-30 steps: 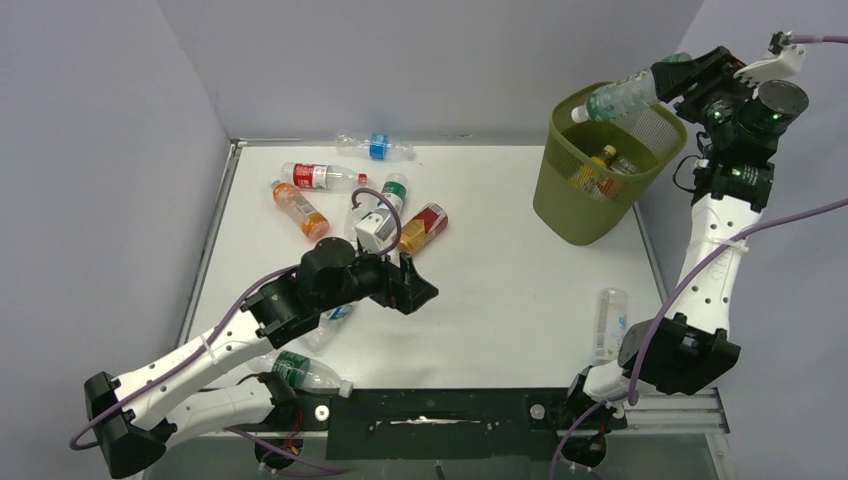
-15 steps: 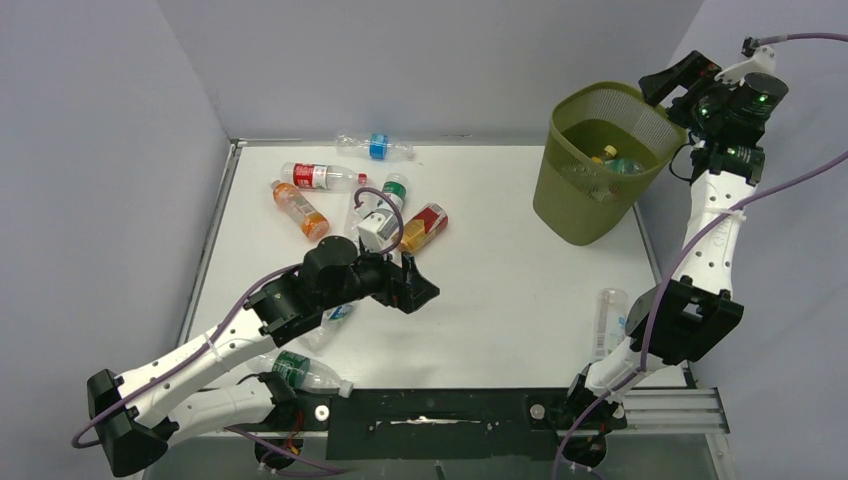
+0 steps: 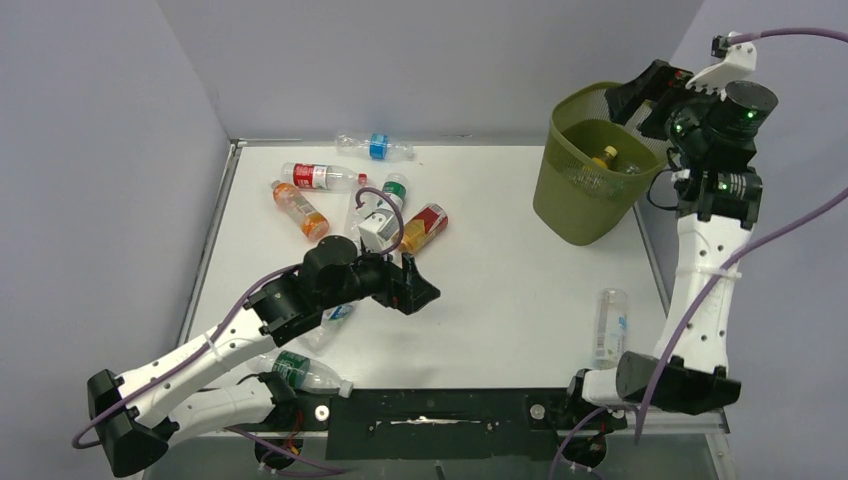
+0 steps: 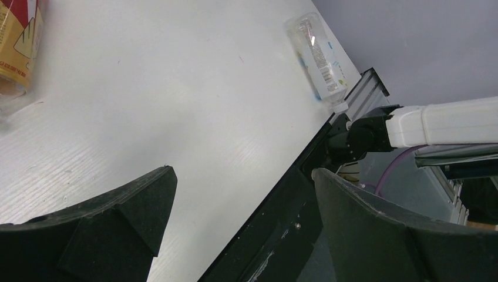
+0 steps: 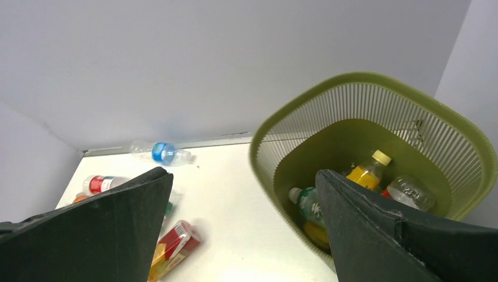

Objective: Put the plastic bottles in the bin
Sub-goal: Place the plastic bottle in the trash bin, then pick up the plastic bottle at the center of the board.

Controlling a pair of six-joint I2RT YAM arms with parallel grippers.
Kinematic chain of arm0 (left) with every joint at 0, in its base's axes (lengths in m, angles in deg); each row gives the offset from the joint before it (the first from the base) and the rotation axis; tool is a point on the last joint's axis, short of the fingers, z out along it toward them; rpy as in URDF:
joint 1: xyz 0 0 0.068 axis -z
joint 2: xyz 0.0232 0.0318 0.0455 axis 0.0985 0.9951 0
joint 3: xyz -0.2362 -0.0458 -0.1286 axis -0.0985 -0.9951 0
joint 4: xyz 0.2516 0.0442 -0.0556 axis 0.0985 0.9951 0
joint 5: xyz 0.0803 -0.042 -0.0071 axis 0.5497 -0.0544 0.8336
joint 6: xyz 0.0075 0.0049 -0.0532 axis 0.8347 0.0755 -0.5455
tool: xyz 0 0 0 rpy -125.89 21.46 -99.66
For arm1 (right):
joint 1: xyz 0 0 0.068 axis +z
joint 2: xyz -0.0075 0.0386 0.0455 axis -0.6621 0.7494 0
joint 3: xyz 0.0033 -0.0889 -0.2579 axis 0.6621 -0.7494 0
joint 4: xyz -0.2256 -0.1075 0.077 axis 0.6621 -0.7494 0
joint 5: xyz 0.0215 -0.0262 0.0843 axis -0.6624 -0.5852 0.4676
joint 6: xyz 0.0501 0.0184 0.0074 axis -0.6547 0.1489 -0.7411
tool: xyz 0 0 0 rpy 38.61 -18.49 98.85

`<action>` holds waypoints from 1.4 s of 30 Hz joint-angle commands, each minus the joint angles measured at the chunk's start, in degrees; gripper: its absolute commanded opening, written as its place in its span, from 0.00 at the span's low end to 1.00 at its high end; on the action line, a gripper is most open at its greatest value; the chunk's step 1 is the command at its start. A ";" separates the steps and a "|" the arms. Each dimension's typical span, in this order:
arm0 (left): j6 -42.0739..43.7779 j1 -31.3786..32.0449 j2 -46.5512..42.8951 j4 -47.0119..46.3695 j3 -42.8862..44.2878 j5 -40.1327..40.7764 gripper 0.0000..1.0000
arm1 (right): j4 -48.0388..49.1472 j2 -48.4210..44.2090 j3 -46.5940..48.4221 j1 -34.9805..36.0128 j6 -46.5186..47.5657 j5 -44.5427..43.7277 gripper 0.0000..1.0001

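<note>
The olive-green mesh bin point(image 3: 560, 205) stands at the table's far right. Inside it lie a yellow bottle point(image 5: 367, 172), a green-labelled bottle point(image 5: 308, 202) and a clear one point(image 5: 411, 191). My right gripper point(image 3: 640, 95) hovers over the bin's far rim point(image 5: 264, 135), open and holding nothing point(image 5: 242, 173). My left gripper point(image 3: 415, 288) is open and empty high over mid-table point(image 4: 242, 173). Several bottles lie at the far left, among them a blue-labelled point(image 3: 378, 146), a red-labelled point(image 3: 318, 176) and an orange one point(image 3: 299, 210).
A clear bottle point(image 3: 608, 322) lies near the right edge, close to the right arm's base; it also shows in the left wrist view point(image 4: 317, 56). A red-and-yellow bottle point(image 3: 424, 227) lies just beyond the left gripper. A green-labelled bottle point(image 3: 300, 371) rests by the left arm's base.
The right gripper opened and the green-labelled bottle it held over the bin dropped inside. The right arm has moved slightly left. The left arm has stayed put.
</note>
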 commanded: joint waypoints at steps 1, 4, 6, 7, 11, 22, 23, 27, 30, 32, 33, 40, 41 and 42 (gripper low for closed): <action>0.29 -0.33 -2.17 -2.17 1.31 -1.44 0.90 | -3.63 -8.26 -3.04 2.29 1.46 -1.62 0.99; 0.62 -0.29 -3.10 -1.49 1.24 -1.26 0.90 | -7.09 -11.95 -5.84 3.33 1.07 -1.63 0.99; 0.61 -0.33 -3.60 -1.35 0.98 -1.04 0.90 | -9.51 -14.31 -7.92 3.42 1.17 -1.69 0.99; 0.48 -0.33 -3.91 -1.40 0.70 -1.00 0.90 | -10.57 -15.56 -9.13 3.46 1.27 -1.76 0.99; -0.17 -0.29 -4.91 -2.06 -0.53 -0.78 0.90 | -14.90 -19.93 -13.64 3.56 2.79 -0.76 0.99; -0.98 -0.29 -4.56 -2.04 -2.19 -0.66 0.90 | -18.25 -33.85 -35.31 4.17 3.35 5.88 0.99; -1.24 -0.33 -4.56 -2.06 -2.27 -0.63 0.90 | -18.34 -34.83 -37.00 4.24 3.23 5.80 0.98; -2.29 -0.32 -4.64 -1.89 -2.92 -0.66 0.90 | -19.17 -38.38 -42.20 4.17 3.16 5.47 0.98; -2.79 -0.28 -4.17 -1.56 -3.14 -0.49 0.90 | -19.66 -39.89 -45.19 4.14 3.01 5.62 0.98; -3.11 -0.33 -3.43 -1.20 -3.03 -0.53 0.90 | -20.45 -40.74 -46.47 4.23 3.29 4.79 0.98; -3.27 -0.33 -3.03 -1.09 -2.90 -0.46 0.90 | -20.88 -41.12 -46.98 4.22 3.49 4.23 0.98; -3.91 -0.31 -0.51 -1.84 -2.47 -0.14 0.90 | -24.31 -41.49 -48.22 4.36 3.28 -5.21 0.98; -4.02 -0.33 -0.15 -2.05 -2.37 -0.16 0.90 | -24.53 -41.32 -48.10 4.42 2.96 -6.37 0.98; -4.05 -0.33 0.29 -2.35 -2.38 -0.25 0.90 | -24.97 -40.91 -47.73 4.48 2.55 -7.98 0.98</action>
